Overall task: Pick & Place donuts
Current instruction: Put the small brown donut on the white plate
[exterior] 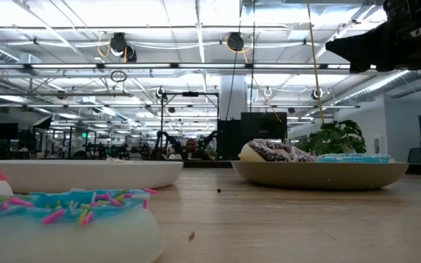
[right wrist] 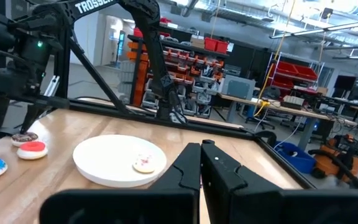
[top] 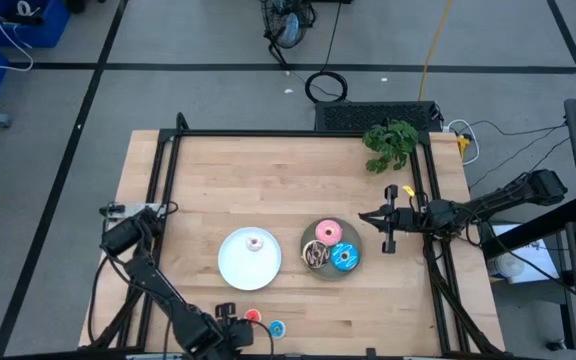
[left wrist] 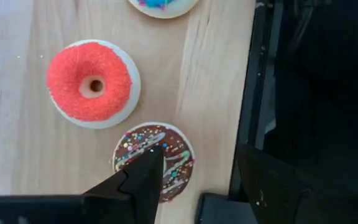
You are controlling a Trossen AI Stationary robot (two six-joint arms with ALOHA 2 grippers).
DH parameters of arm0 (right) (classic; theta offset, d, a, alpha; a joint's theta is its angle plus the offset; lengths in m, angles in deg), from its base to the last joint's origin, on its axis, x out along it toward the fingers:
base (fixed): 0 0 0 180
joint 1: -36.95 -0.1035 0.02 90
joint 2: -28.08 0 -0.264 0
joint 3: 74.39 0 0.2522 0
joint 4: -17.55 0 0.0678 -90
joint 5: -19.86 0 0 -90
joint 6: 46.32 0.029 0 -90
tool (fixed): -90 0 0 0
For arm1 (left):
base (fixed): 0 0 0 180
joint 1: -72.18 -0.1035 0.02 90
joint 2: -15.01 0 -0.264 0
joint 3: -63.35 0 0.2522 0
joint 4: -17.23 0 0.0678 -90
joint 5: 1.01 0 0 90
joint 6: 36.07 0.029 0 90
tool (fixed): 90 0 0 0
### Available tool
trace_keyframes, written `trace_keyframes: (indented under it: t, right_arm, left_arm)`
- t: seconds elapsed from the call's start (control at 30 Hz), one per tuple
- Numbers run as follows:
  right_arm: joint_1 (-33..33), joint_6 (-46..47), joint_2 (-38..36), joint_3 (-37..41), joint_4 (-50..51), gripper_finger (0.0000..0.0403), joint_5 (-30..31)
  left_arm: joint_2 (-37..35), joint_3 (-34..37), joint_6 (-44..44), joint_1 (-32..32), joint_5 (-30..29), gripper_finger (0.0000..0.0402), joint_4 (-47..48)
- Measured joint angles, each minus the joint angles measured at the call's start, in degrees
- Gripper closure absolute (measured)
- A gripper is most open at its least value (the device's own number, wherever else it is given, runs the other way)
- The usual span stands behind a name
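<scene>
Two plates sit mid-table. The round white plate [top: 249, 258] carries one tiny white-pink donut [top: 255, 242], and in the right wrist view that little ring [right wrist: 145, 163] lies toward the plate's near side. Just beside it, the round grey plate [top: 332, 249] holds three larger rings packed together: the pink donut [top: 328, 233], the blue white-streaked donut [top: 345, 258] and the brown streaked donut [top: 316, 256].

Over at the table's near edge, the left gripper [left wrist: 197, 171] hovers low with its fingers spread apart, released, holding nothing. One fingertip [left wrist: 148, 168] points right over the tiny brown donut [left wrist: 154, 158], the other hangs past the black frame rail [left wrist: 250, 93] at the table's edge. Just beyond the brown one lies the tiny red donut [left wrist: 92, 84], and farther on, the tiny blue donut [left wrist: 160, 6] peeks in. From above, red [top: 253, 316] and blue [top: 276, 328] lie just ahead of that gripper.

The right gripper [top: 386, 230] hangs just beside the grey plate, on the side away from the white one, fingers pressed together, clenched on nothing [right wrist: 201, 165].

Around them: a green leafy plant [top: 390, 143] sits at the table's far corner, well behind the right gripper, nothing between it and the plates. White letters reading "TROSSE" [right wrist: 95, 5] show on the left arm in the right wrist view. In the low view a blue sprinkled ring [exterior: 64, 219] looms closest to the lens.
</scene>
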Motion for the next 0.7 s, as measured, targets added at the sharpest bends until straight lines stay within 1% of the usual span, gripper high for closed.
trace_keyframes:
  t: [0.17, 0.4, 0.53, 0.7]
  right_arm:
    - [0.0, -2.7, 0.02, 0.0, -0.13, 0.0403, 0.05]
    - [0.0, -2.74, 0.0, 0.0, -3.7, 0.0403, 0.06]
    - [0.0, -2.43, 0.0, 0.0, -3.89, 0.0403, 0.01]
    - [0.0, -2.37, 0.02, 0.0, -3.87, 0.0403, -0.01]
  left_arm:
    - [0.0, 0.0, -0.47, 0.01, 0.18, 0.0195, 1.09]
    - [1.87, 0.0, -2.05, 0.34, 0.72, 0.0195, 1.55]
    - [3.76, -0.1, -1.86, 0.35, 1.27, 0.0195, 0.86]
    - [4.0, -0.2, -1.57, -0.01, 1.41, 0.0195, 0.5]
